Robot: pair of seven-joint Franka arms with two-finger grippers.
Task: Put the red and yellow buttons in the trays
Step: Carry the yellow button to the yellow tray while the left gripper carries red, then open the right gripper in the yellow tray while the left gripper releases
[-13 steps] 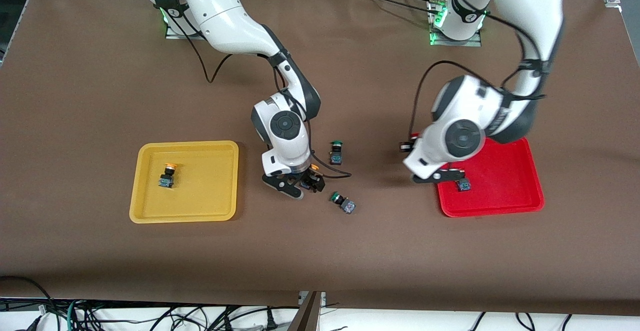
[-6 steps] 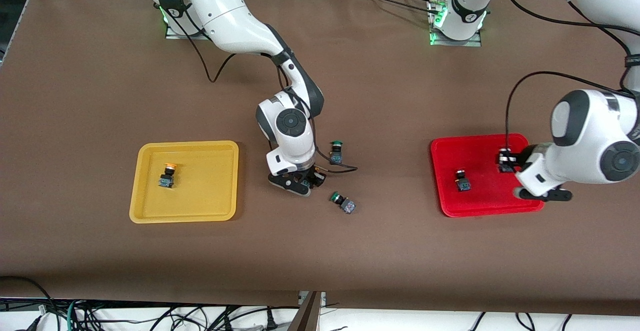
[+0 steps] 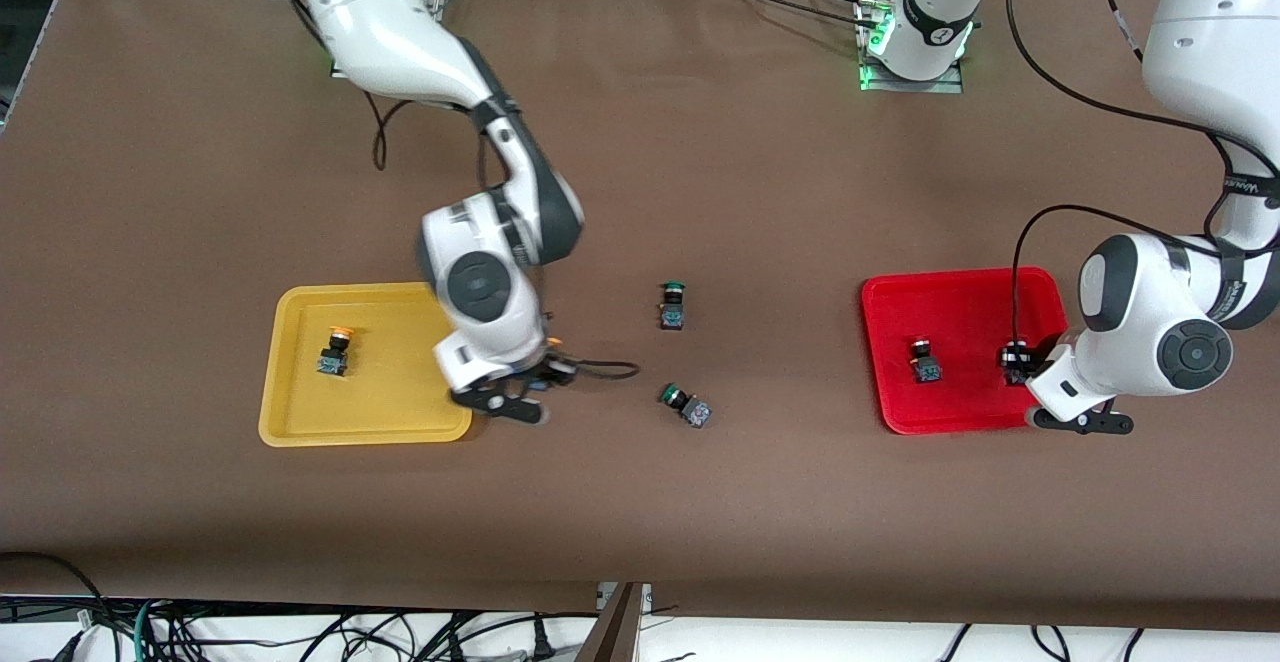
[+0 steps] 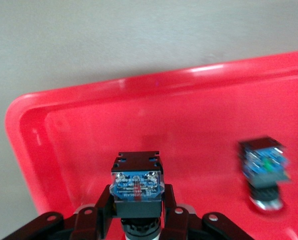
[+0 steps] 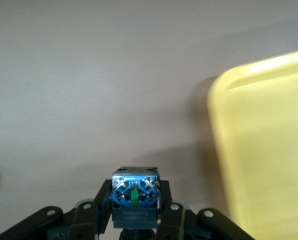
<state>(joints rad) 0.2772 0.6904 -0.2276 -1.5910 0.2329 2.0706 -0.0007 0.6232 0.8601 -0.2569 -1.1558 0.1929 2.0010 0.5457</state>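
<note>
A yellow button (image 3: 552,350) is riding clamped in the right gripper (image 3: 530,382) over bare table just beside the yellow tray (image 3: 300,422), where another yellow button (image 3: 334,352) is sitting. The left gripper (image 3: 1030,367) is gripping a red button (image 4: 137,184) over the red tray (image 3: 950,417), near the red button lying inside (image 3: 925,362).

Light: was bright, even, from overhead.
Shadows: fell soft on the worktop (image 3: 700,502).
Glare: streaked the red tray (image 4: 139,115).
Blur: smeared the right gripper (image 3: 520,394).
</note>
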